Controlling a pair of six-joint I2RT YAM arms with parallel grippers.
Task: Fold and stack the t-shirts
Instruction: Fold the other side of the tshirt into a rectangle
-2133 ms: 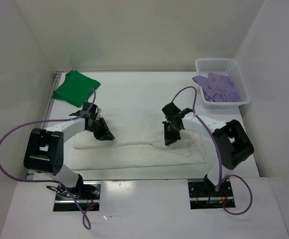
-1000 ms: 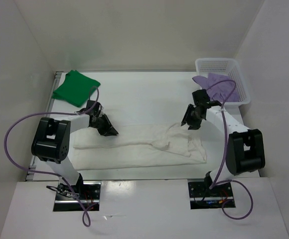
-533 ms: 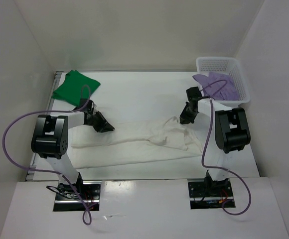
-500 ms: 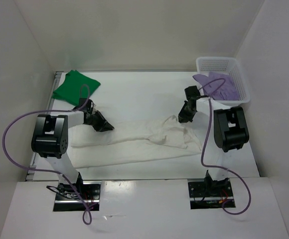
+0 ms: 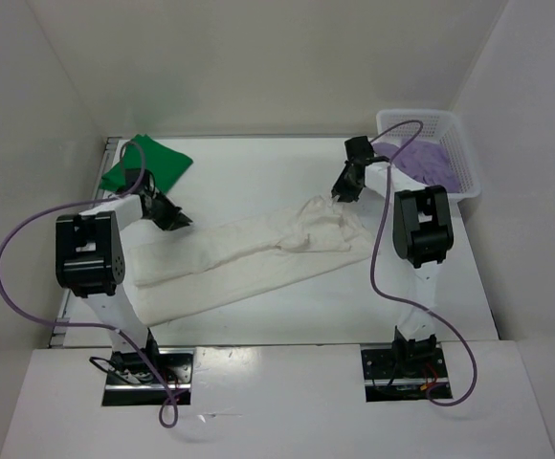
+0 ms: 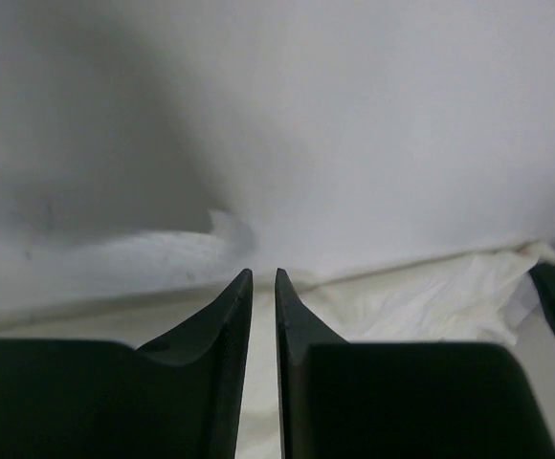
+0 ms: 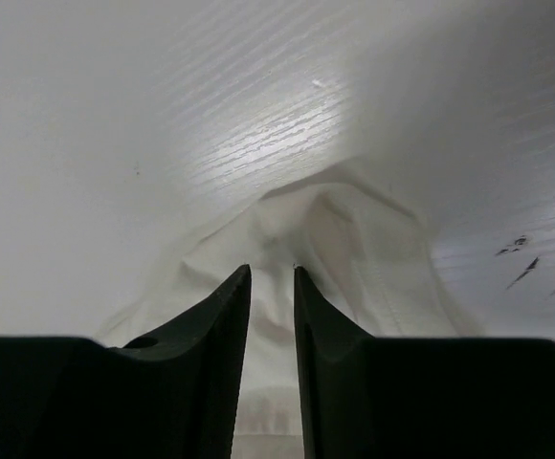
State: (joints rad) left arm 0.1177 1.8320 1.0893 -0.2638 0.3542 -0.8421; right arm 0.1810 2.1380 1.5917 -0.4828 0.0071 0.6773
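Top external view has the white t-shirt (image 5: 249, 253) stretched in a long slanted band across the middle of the table (image 5: 258, 167), low end near-left, high end far-right. The green t-shirt (image 5: 142, 164) sits folded in the far left corner. The lavender t-shirt (image 5: 432, 161) is piled in the white lattice basket (image 5: 421, 119) at the far right.

The left gripper (image 5: 174, 218) is at the shirt's far-left corner, fingers pressed almost together. It looks like nothing is in there, though the wrist view doesn't make that totally clear. The right gripper (image 5: 343, 191) is at the far-right end. Its wrist camera shows the cloth lying loose below the parted fingers, so it isn't pinching fabric.

My read is that this is the spread-it-flat step before folding. To do it well, both ends should travel together with even tension. The bunched wrinkles near the right end need pulling out before the shirt is folded, and it should end up square to the table edge, clear of the green one.
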